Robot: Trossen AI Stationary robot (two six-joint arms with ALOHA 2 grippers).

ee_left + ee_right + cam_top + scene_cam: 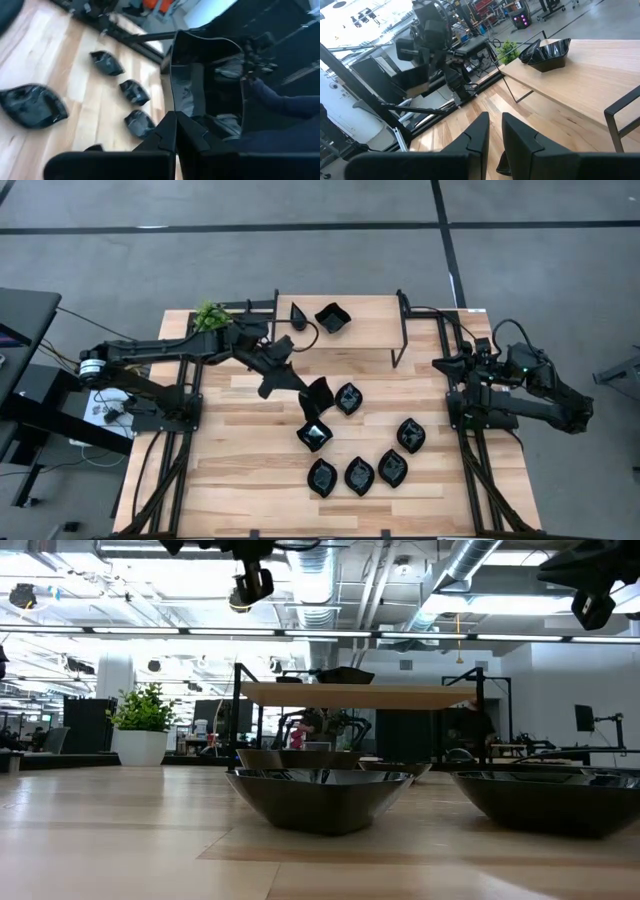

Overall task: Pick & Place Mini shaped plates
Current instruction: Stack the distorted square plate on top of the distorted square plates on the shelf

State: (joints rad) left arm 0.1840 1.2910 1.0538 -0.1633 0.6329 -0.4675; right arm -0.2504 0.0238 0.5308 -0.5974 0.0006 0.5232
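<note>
**Left pincer lifts a square plate above the counter**

Left pincer [300, 385] at frame centre in the high view, pressed together on the rim of a wavy-edged square plate [318, 393], held tilted on edge above the counter [240, 480]. Same held plate [207, 75] filling the middle of the left wrist view, fingers [167, 132] meeting on its lower edge.

Below that, loose on the counter in the high view: a square plate [314, 435] just under the held one, a leaf plate [348, 398] just to its right, another leaf plate [410, 435] farther right, and a row of three leaf plates along the lower centre [322, 477], [359, 475], [392, 468].

Raised shelf [370, 330] at top centre, carrying a teardrop plate [299, 312] and a square plate [332, 317] side by side, apart. Green plant [210, 314] at the shelf's left end.

Right pincer [445, 364] parked at the right edge of the counter, well apart from every plate; narrow gap between its fingers [477, 132] in the right wrist view, nothing between them.

Low view: two dark plates [320, 795] and [555, 798] close in the foreground, shelf behind them at centre.
</note>
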